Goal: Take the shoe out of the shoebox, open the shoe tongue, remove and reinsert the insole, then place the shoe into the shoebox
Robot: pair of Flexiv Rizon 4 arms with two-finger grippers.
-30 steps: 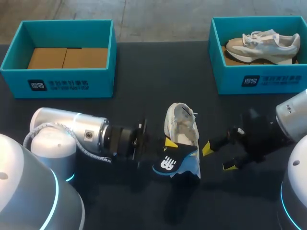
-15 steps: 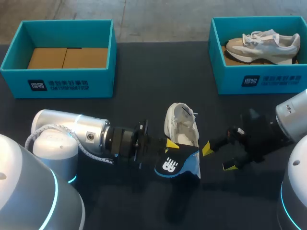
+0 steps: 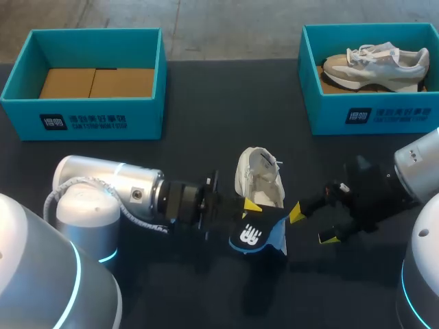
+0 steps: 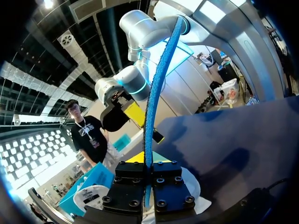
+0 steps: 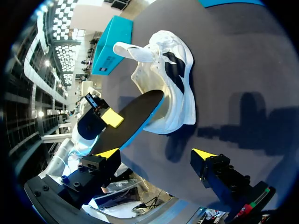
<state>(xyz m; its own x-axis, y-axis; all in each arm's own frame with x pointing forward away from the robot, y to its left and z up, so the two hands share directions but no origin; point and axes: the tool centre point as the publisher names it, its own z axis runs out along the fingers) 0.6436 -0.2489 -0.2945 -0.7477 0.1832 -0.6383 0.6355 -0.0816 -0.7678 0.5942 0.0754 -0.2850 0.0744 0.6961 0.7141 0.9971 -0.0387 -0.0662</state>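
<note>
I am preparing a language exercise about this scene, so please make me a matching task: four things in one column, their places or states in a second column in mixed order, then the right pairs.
Things:
1. insole
2. white shoe
3. grey shoe
4. left shoebox

States:
A. lies inside the right shoebox
B. holds only brown cardboard
C. clamped between the jaws of the left gripper
D. on the table, outside both boxes

Pairs: 1-C, 2-D, 3-A, 4-B
</note>
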